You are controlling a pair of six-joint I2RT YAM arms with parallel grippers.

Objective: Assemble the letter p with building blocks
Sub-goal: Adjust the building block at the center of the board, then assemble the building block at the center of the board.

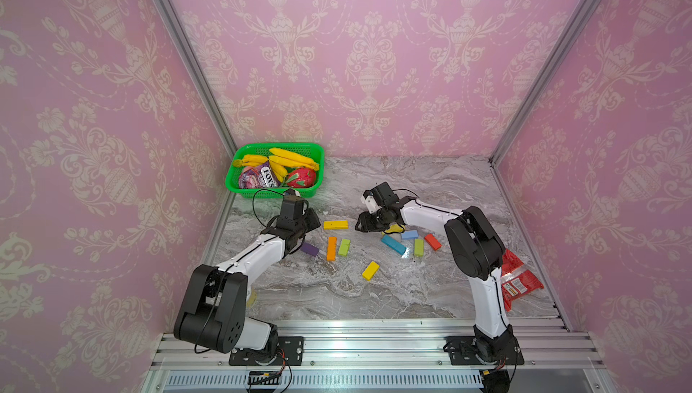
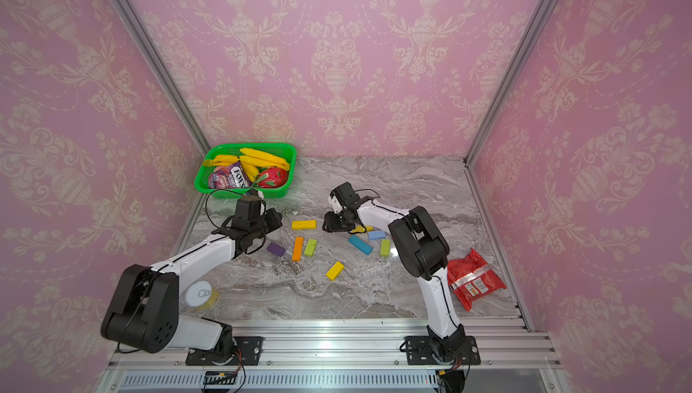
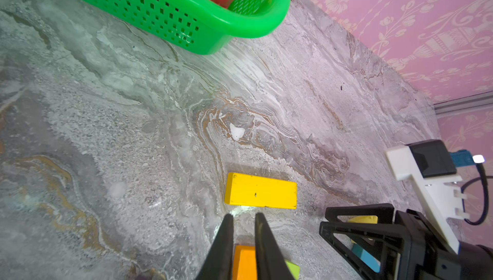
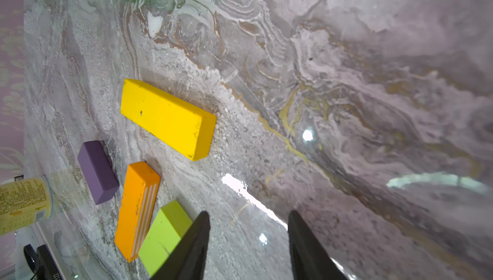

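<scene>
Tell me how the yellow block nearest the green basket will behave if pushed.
The yellow block will probably slide, not roll: it lies on a broad flat face with square edges. It looks stiff and solid, so bending seems unlikely. On the glossy table, an off-centre push may spin it.

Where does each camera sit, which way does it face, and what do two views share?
Top views: high in front, looking down on the table; both arms show.
Left wrist: on left arm, facing the yellow block; own jaws, narrowly apart.
Right wrist: on right arm, facing the same block; own jaws wide apart.
Wrist views share that block.
</scene>
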